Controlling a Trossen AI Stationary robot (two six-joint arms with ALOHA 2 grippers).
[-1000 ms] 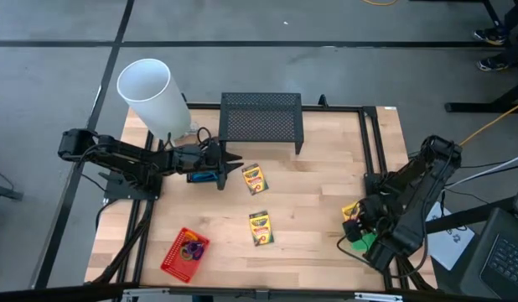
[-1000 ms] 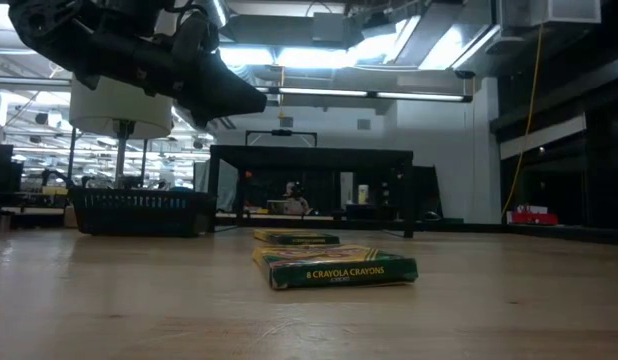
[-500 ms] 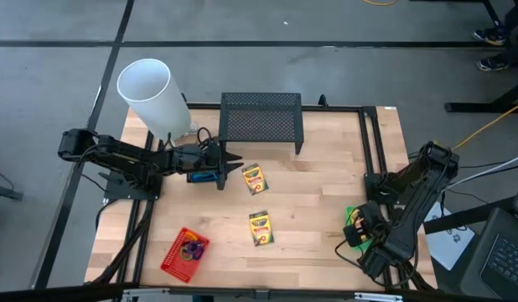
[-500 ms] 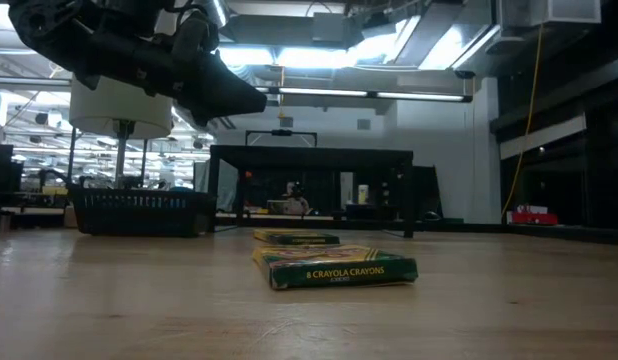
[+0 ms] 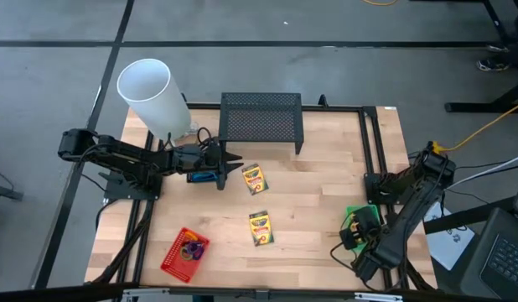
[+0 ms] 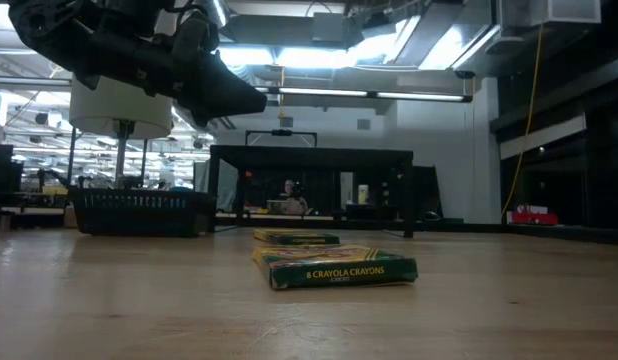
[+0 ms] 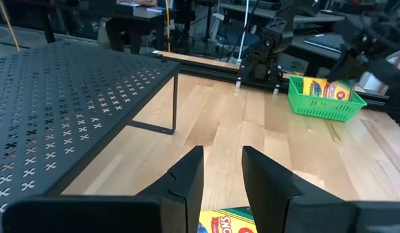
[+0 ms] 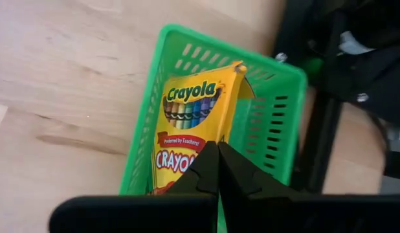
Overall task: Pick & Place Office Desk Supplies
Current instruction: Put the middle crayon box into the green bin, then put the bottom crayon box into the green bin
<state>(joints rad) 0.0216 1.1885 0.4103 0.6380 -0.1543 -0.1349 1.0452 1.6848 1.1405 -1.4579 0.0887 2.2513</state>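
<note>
Right wrist view | right claw together | holding crayon box in green basket

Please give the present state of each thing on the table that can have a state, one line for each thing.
Left gripper: open, holding nothing, above a crayon box.
Right gripper: shut, holding a crayon box in the green basket.
Green basket: holds one crayon box, leaning inside.
Red basket: holds purple and orange loops.
Two crayon boxes: flat on the table, outside any basket.
White cylinder: open at the top.
</note>
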